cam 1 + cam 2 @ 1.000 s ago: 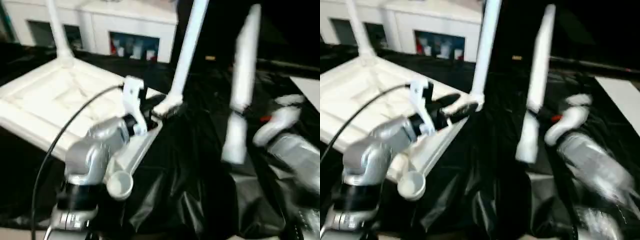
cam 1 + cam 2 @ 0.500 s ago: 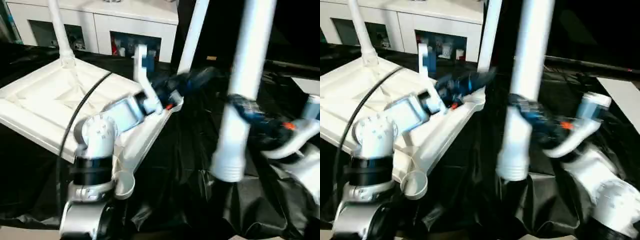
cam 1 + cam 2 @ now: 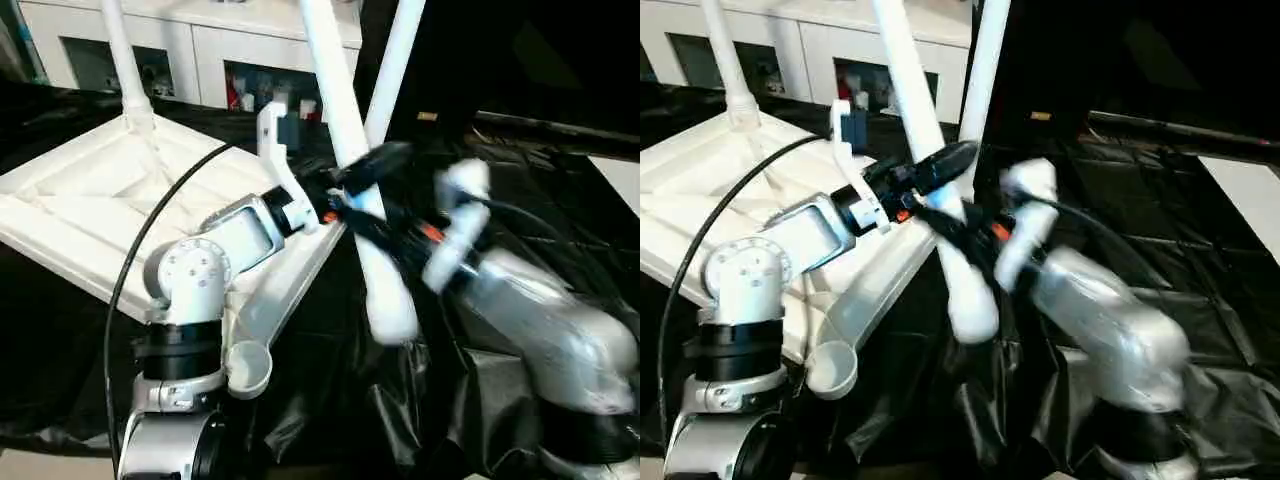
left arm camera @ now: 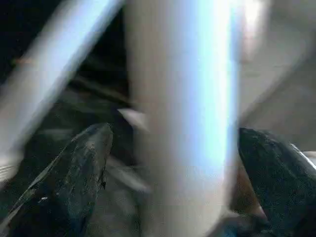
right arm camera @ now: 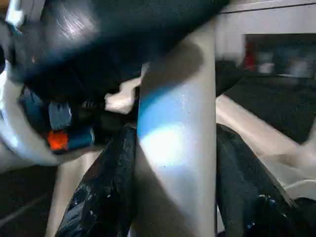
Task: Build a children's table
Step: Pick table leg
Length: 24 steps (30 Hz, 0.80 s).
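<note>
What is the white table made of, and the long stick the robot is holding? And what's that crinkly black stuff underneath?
The table top looks like moulded plastic: smooth, white, with raised ribs. The leg in the right gripper seems to be a glossy plastic tube, since light glints along it. The black sheet is probably thin plastic film, because it wrinkles and shines.

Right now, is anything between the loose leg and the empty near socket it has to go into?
Nothing visible blocks the path. The leg, held tilted in the right gripper, hangs beside the tabletop; the open socket lies below it, left gripper alongside the leg.
</note>
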### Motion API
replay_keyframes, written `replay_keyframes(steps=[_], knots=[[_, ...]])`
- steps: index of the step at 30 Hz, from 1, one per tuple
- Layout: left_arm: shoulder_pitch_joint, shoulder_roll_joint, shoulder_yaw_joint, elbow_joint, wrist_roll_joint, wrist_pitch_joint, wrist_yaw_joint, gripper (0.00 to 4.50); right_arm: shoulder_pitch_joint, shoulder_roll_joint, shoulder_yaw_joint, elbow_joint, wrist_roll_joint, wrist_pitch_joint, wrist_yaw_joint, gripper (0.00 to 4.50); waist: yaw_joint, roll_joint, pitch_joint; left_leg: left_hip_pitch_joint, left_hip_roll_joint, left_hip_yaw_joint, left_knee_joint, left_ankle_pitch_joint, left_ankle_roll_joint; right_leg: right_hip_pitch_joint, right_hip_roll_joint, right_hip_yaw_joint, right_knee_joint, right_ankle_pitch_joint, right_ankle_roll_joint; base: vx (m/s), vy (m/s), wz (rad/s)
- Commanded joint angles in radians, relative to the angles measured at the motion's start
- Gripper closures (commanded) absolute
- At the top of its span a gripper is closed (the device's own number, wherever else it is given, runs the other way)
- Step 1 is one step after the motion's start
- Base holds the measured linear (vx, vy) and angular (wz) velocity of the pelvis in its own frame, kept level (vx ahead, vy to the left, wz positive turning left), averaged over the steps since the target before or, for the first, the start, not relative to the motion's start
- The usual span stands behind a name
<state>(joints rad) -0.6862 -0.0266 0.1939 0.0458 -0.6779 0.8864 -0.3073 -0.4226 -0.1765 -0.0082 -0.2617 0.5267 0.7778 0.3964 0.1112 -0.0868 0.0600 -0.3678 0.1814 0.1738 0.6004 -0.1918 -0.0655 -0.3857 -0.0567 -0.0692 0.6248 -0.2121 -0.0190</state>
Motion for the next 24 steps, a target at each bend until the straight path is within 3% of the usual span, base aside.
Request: replay_keyframes(steps=[1,2,3,4,6,7,8,12,13,18,19,20,22,24], knots=[[-0.022,-0.007,0.018,0.02,0.044,-0.03,0.08,0.34,-0.02,-0.013,0.033,0.019,-0.085,-0.054,-0.048,2.75,-0.003,0.007,-0.063,0.013,0.051,-0.024,-0.075,-0.079,-0.062,0.048,-0.089,0.058,-0.076,-0.133,-0.064,0.0,0.0,0.0],[-0.021,-0.013,0.034,0.023,0.047,-0.034,0.113,0.4,-0.028,-0.018,0.071,0.029,-0.132,-0.08,-0.065,2.75,-0.003,0.005,-0.063,0.013,0.053,-0.023,-0.074,-0.071,-0.063,0.046,-0.09,0.059,-0.073,-0.099,-0.069,0.0,0.0,0.0],[-0.021,-0.013,0.034,0.023,0.047,-0.034,0.113,0.61,-0.028,-0.018,0.071,0.029,-0.132,-0.08,-0.065,2.75,-0.005,0.004,-0.062,0.011,0.052,-0.022,-0.075,-0.069,-0.062,0.048,-0.088,0.059,-0.074,-0.087,-0.072,0.0,0.0,0.0],[-0.011,-0.026,0.053,0.018,0.049,-0.049,0.16,0.76,-0.037,-0.013,0.127,0.045,-0.185,-0.1,-0.085,2.75,-0.002,-0.001,-0.064,0.012,0.051,-0.021,-0.073,-0.057,-0.054,0.051,-0.089,0.06,-0.068,-0.057,-0.077,0.0,0.0,0.0],[0.001,-0.033,0.056,0.003,0.043,-0.052,0.164,0.76,-0.041,-0.006,0.156,0.051,-0.203,-0.104,-0.09,2.75,-0.004,0.002,-0.063,0.011,0.05,-0.021,-0.073,-0.053,-0.052,0.051,-0.089,0.06,-0.068,-0.04,-0.084,0.0,0.0,0.0],[0.007,-0.036,0.053,-0.006,0.036,-0.055,0.157,0.78,-0.041,-0.004,0.17,0.05,-0.206,-0.104,-0.085,2.75,-0.005,-0.005,-0.063,0.011,0.05,-0.019,-0.072,-0.055,-0.044,0.051,-0.089,0.061,-0.067,-0.036,-0.087,0.0,0.0,0.0],[0.01,-0.037,0.051,-0.008,0.035,-0.058,0.153,0.89,-0.042,0.002,0.178,0.056,-0.217,-0.112,-0.09,2.75,-0.004,-0.002,-0.063,0.011,0.05,-0.019,-0.072,-0.054,-0.038,0.052,-0.091,0.062,-0.066,-0.035,-0.088,0.0,0.0,0.0],[0.012,-0.038,0.053,-0.007,0.036,-0.069,0.151,1.24,-0.047,0.009,0.193,0.067,-0.234,-0.127,-0.094,2.75,-0.006,-0.002,-0.061,0.013,0.051,-0.019,-0.072,-0.056,-0.038,0.05,-0.089,0.061,-0.066,-0.027,-0.09,0.0,0.0,0.0],[0.011,-0.039,0.055,-0.006,0.036,-0.072,0.155,1.37,-0.049,0.01,0.197,0.072,-0.243,-0.135,-0.094,2.75,-0.007,-0.007,-0.061,0.013,0.052,-0.018,-0.072,-0.064,-0.037,0.049,-0.089,0.062,-0.066,-0.037,-0.089,0.0,0.0,0.0],[0.011,-0.044,0.067,-0.015,0.014,-0.068,0.169,1.69,-0.052,0.004,0.206,0.082,-0.27,-0.155,-0.097,2.75,-0.008,-0.003,-0.059,0.015,0.053,-0.02,-0.073,-0.085,-0.049,0.047,-0.089,0.062,-0.068,-0.07,-0.081,0.0,0.0,0.0],[0.01,-0.045,0.069,-0.017,0.01,-0.07,0.17,2.0,-0.052,0.002,0.207,0.083,-0.275,-0.16,-0.097,2.75,-0.009,-0.006,-0.06,0.014,0.052,-0.02,-0.073,-0.083,-0.05,0.048,-0.088,0.062,-0.067,-0.064,-0.08,0.0,0.0,0.0],[0.008,-0.043,0.069,-0.016,0.006,-0.073,0.164,2.0,-0.052,0.003,0.203,0.084,-0.273,-0.165,-0.094,2.75,-0.009,-0.007,-0.06,0.013,0.051,-0.019,-0.072,-0.08,-0.049,0.049,-0.088,0.062,-0.067,-0.057,-0.078,0.0,0.0,0.0],[0.005,-0.032,0.064,-0.013,0.002,-0.078,0.142,2.04,-0.049,0.017,0.184,0.09,-0.246,-0.172,-0.074,2.19,-0.009,-0.006,-0.061,0.013,0.05,-0.02,-0.072,-0.077,-0.046,0.049,-0.088,0.062,-0.066,-0.047,-0.08,0.0,0.0,0.0],[-0.003,0.003,0.052,-0.005,-0.003,-0.091,0.073,2.15,-0.043,0.031,0.145,0.078,-0.177,-0.142,-0.039,2.05,-0.01,-0.005,-0.062,0.013,0.049,-0.019,-0.072,-0.079,-0.036,0.049,-0.088,0.062,-0.065,-0.047,-0.08,0.0,0.0,0.0]])
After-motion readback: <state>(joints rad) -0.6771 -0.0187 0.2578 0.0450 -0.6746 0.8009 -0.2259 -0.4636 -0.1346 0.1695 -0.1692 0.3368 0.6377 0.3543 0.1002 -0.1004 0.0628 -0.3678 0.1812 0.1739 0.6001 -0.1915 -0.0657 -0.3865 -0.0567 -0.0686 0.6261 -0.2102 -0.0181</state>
